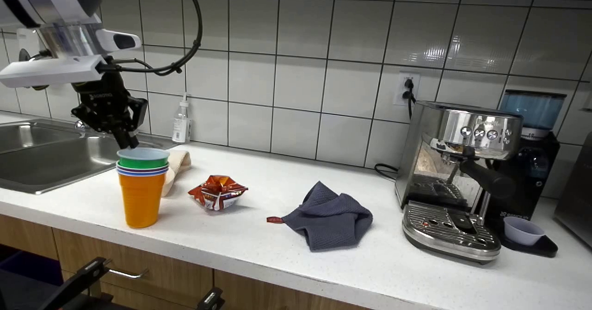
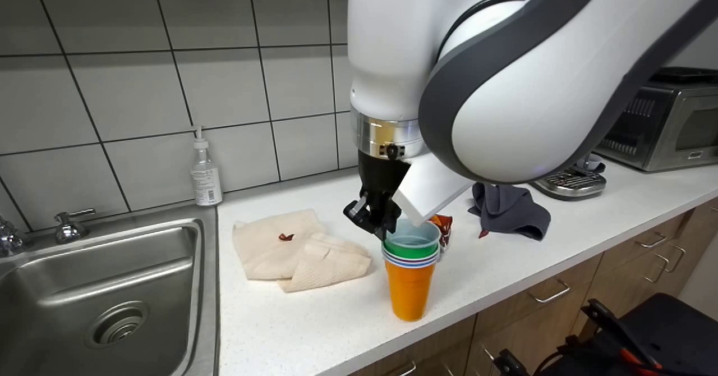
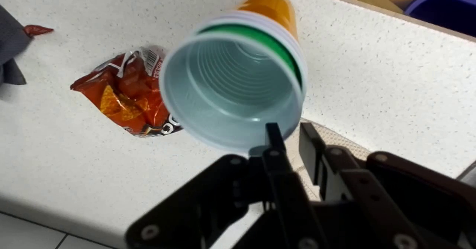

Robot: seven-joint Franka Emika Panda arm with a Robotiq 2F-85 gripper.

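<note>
Fingers point(image 3: 276, 139) of the hand point(image 3: 290, 132) stand parted by a narrow gap, with no grip evident; in the wrist view one overlaps the mouth of the green plastic cup point(image 3: 230, 93) while its mate lies just outside the rim, and contact cannot be told. That cup sits topmost in an upright nested stack point(image 2: 411, 264), the orange plastic cup point(image 1: 141, 201) lowest. The step in hand looks like work at this rim, grasping or releasing. The next move probably calls for a straight vertical path, lest the stack tip. The stack stands near the front edge of the surface point(image 1: 199, 233); the red tortilla-chip bag point(image 3: 128, 93) is just beside it, the beige cloth point(image 2: 320, 258) toward the sink point(image 2: 207, 286). Open room shows above the mouth; sideways room is tighter near the bag.
</note>
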